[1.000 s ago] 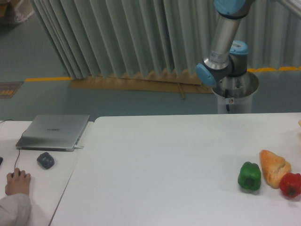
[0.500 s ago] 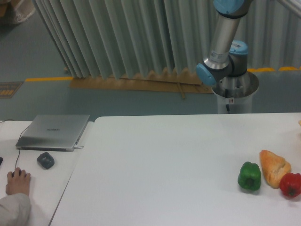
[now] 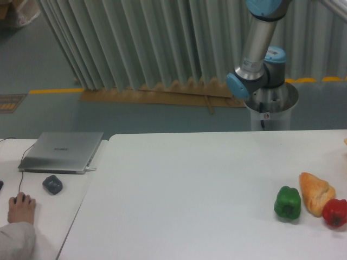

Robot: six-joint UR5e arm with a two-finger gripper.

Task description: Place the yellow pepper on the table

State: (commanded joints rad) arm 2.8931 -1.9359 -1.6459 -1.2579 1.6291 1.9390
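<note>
Well, the table (image 3: 184,184) holds a green pepper (image 3: 287,203), bread loaf (image 3: 315,192) and red pepper (image 3: 334,212) at the right; the gripper is out of sight, so its state can't be told.

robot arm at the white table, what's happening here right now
Nothing is being handled. Only the arm's base and lower links show behind the table; the gripper is out of frame. A green pepper, a bread loaf and a red pepper sit near the right edge. No yellow pepper is visible.
</note>
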